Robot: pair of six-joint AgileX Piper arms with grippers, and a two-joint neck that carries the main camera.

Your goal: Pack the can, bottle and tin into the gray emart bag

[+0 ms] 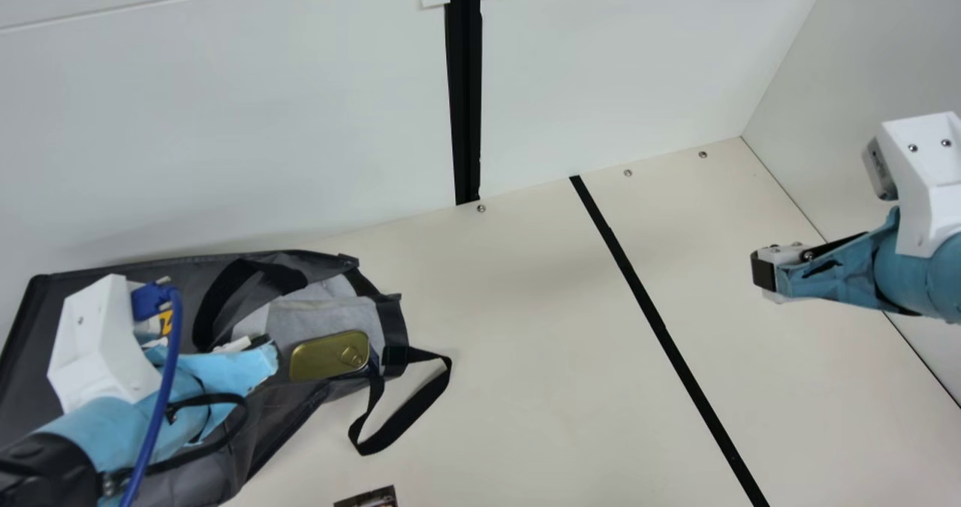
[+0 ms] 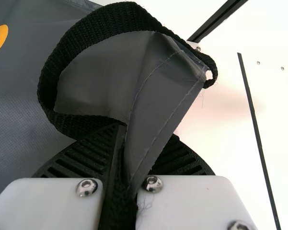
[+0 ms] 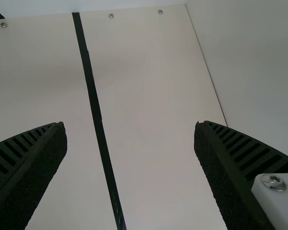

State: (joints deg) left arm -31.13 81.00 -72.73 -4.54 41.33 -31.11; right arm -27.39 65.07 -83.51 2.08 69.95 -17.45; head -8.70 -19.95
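Two grippers frame the main view: at the lower left, the left gripper (image 1: pixel 251 363) is over the gray emart bag (image 1: pixel 52 319) lying on its side, clenched on a fold of the bag's cloth beside a black strap (image 2: pixel 110 21). Just right of it, the gold tin (image 1: pixel 315 358) lies at the bag's mouth, on pale gray material, while a black handle (image 1: pixel 409 423) loops onto the cream table (image 1: pixel 525 357). At the right – near the side wall (image 1: pixel 848 109) – the right gripper (image 1: pixel 767 274) hangs released, fingers wide apart.
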